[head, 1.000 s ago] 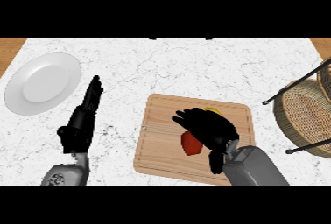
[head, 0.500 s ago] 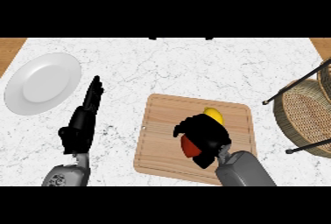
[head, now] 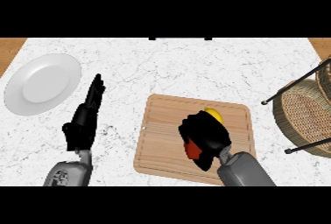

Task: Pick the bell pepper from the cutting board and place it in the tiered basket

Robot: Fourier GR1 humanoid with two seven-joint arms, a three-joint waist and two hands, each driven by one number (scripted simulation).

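Start at the left of the tabletop [head: 168, 61]. One white plate [head: 43, 84] lies there, well apart from the work. Just beside it you see the left hand [head: 85, 118], fingers straight and pressed together, pointing away from the robot and resting. It holds nothing.

Move to the middle. One wooden cutting board [head: 161, 131] lies flat on the tabletop. On it the right hand [head: 205, 136] sits with its fingers curled downward over a red bell pepper [head: 191, 150]; only a red patch of the pepper shows at the hand's left side, so treat the hand as closed around it. The pepper is on the board, and you cannot tell whether it has lifted clear. One yellow item [head: 214, 115] lies touching the far side of the hand; its kind cannot be told.

Expect the pepper to be light, hollow and fairly stiff, with a smooth, waxy skin that may slip. Take hold across its widest part, with fingers and thumb on opposite sides, not at the stem.

At the right edge stands one tiered basket [head: 304, 118], woven, in a dark wire frame, and partly cut off by the view. It is close to the board.

Count: one plate, one board, one pepper, one yellow item, one basket, two hands.
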